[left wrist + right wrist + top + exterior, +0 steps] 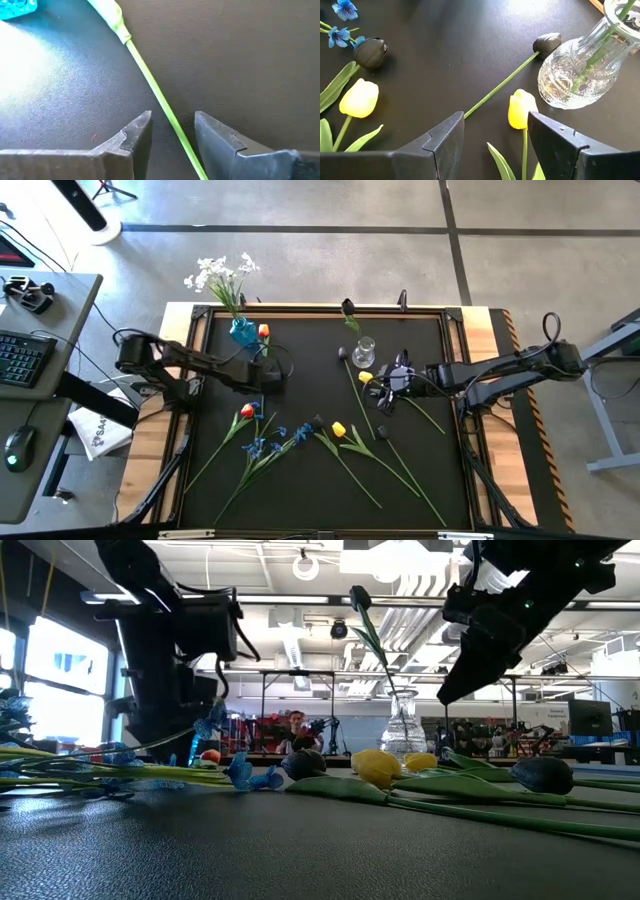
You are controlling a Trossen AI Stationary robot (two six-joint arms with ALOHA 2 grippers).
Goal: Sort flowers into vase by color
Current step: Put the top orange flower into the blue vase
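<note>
Two yellow tulips (358, 98) (521, 109), four dark tulips (370, 52) (547, 43).

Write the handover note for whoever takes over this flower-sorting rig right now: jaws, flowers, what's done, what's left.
Left gripper: jaws open, straddling a green stem on the mat, not yet closed on it.
Right gripper: jaws open, empty, over a yellow tulip beside the clear vase.
Done: white sprays stand in the blue vase; one dark tulip stands in the clear vase.
Left: orange tulips, blue sprays, yellow and dark tulips lying on the mat.
</note>
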